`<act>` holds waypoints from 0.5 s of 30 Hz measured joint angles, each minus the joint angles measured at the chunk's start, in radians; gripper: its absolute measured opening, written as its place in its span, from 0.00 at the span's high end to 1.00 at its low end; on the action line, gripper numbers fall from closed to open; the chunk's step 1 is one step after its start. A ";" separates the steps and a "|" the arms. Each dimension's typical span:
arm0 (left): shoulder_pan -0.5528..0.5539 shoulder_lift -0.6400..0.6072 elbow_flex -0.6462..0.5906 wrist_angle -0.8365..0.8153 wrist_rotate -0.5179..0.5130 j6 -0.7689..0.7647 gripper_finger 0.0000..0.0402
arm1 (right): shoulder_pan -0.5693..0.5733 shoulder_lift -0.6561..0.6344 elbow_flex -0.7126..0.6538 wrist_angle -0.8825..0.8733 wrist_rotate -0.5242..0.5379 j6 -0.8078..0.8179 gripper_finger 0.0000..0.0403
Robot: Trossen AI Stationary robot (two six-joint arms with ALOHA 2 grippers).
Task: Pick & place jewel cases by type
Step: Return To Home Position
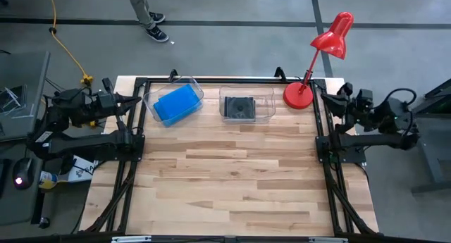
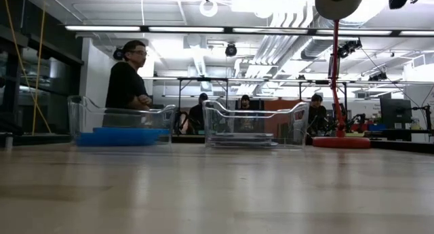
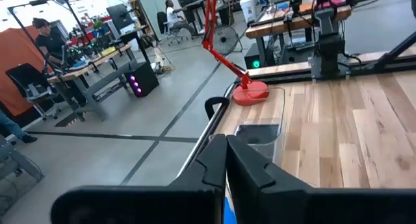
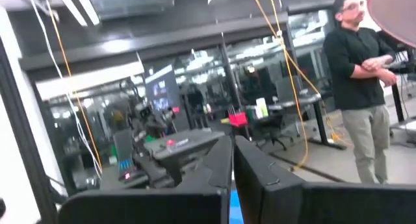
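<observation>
The pale wooden surface [image 1: 232, 179] lies bare across its near and middle parts. At its left edge the left arm [image 1: 91, 141] sits folded, jaws clenched on nothing; at the right edge the right arm [image 1: 373, 139] sits the same way, jaws likewise pressed together and empty.

Along the far edge stand two clear bins. The left bin [image 1: 196, 86] holds the blue cases [image 1: 175, 104], and the right bin [image 1: 269, 102] holds the black cases [image 1: 239, 108] – each a flat stack whose number cannot be told. One red desk lamp [image 1: 299, 95] stands just right of the right bin.

Beyond the surface, one person [image 2: 127, 74] stands with arms crossed.
</observation>
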 joint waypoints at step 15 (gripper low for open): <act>-0.003 -0.229 -0.304 0.242 0.008 -0.068 1.00 | 0.000 -0.112 -0.271 0.325 -0.071 -0.055 1.00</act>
